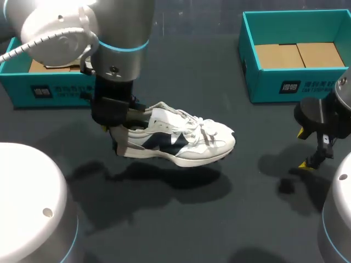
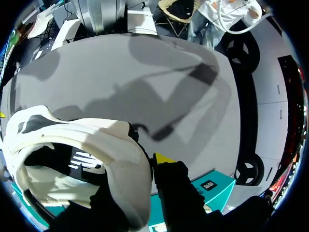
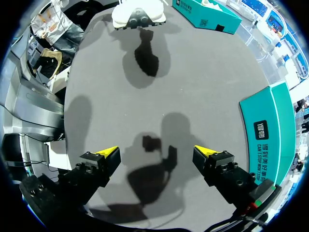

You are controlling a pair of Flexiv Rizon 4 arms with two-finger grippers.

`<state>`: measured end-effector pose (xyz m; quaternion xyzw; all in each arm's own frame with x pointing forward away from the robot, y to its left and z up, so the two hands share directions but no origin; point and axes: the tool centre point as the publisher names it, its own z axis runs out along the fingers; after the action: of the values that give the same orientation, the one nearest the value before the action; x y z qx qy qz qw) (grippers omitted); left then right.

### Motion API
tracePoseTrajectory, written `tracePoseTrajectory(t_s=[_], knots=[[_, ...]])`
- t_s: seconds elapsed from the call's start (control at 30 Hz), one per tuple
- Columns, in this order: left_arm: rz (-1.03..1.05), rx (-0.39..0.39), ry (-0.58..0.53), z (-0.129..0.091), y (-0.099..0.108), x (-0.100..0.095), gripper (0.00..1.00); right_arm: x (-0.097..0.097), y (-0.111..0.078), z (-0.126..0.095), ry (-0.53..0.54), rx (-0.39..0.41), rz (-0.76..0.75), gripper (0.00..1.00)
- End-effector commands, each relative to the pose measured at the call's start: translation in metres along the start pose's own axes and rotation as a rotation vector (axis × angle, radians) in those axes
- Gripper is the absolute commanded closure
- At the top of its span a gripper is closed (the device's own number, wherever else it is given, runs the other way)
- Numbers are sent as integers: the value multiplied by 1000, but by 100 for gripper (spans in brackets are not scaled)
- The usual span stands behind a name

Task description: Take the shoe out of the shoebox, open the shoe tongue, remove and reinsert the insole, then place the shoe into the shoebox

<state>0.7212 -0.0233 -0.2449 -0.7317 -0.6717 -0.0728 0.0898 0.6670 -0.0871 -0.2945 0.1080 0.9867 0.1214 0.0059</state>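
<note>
Teal shoebox [image 1: 262, 85] lined with cardboard [image 1: 299, 55], shoe [image 1: 189, 139] outside it — heel in left gripper [image 1: 119, 132]

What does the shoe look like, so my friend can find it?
Look at the dark table, in the middle between the two teal boxes. There the left claw grips a shoe by its heel. Unlike the boxes, it is white with a dark blue patch on its side.

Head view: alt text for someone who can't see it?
The left claw holds a white sneaker by its heel over the dark table. The right claw hangs open; the teal left shoebox and right shoebox sit at the back.
</note>
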Motion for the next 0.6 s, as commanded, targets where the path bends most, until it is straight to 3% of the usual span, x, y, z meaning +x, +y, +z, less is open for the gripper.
tracePoseTrajectory(t_s=[0.03,0.3,0.6], knots=[[-1,-1,24,0,0,-13,100,1,-1,0,-2,0,-1,0],[-1,-1,24,0,0,-13,100,1,-1,0,-2,0,-1,0],[19,3,61,42,-2,-66,100,1,-1,0,-2,0,-1,0]])
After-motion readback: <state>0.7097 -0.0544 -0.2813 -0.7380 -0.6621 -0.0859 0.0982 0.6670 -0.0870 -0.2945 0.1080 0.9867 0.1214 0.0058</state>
